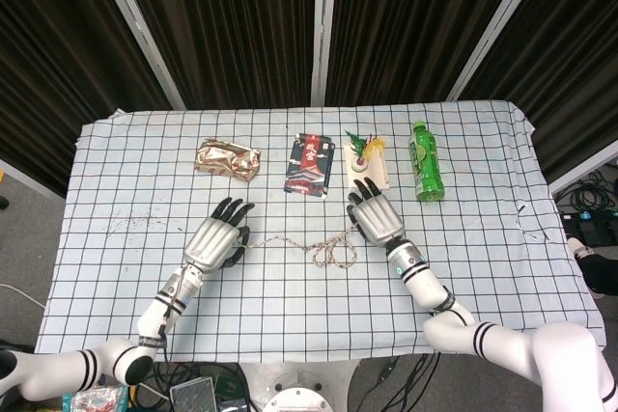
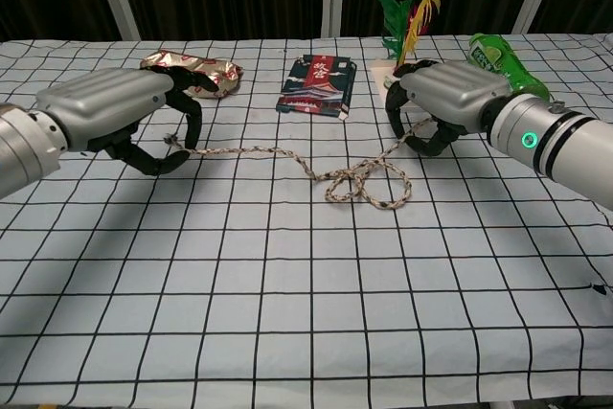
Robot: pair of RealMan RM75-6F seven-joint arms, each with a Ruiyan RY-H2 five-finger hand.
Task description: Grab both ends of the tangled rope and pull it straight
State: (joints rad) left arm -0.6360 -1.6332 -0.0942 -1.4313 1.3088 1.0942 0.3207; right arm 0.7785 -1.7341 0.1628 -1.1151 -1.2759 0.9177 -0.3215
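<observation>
Lying across the middle of the checked tablecloth (image 1: 116, 171), the braided, speckled beige rope (image 2: 278, 155) runs from the left hand (image 2: 120, 112) to the right hand (image 2: 445, 102), with a loose knotted tangle of overlapping loops nearer the right hand. Left hand: silver metallic back, black segmented fingers (image 2: 192, 122) curled down around the frayed left rope end, gripping it just above the cloth. Right hand: same build, dark fingers (image 2: 421, 141) hooked around the right rope end, which rises from the tangle into the grip. The rope stretch between left hand and tangle is nearly straight but lies on the cloth; the tangle is flat on the cloth, not undone. In the head view both hands (image 1: 217, 238) (image 1: 377, 219) sit on either side of the rope (image 1: 328, 248). Behind, along the far side: a crinkled gold-foil snack bag (image 1: 228, 158), a flat dark printed packet (image 1: 309, 163), a feathered shuttlecock (image 2: 412, 16) with green, red and yellow plumes on a pale card, and a green plastic bottle (image 1: 425, 163) lying on its side.
</observation>
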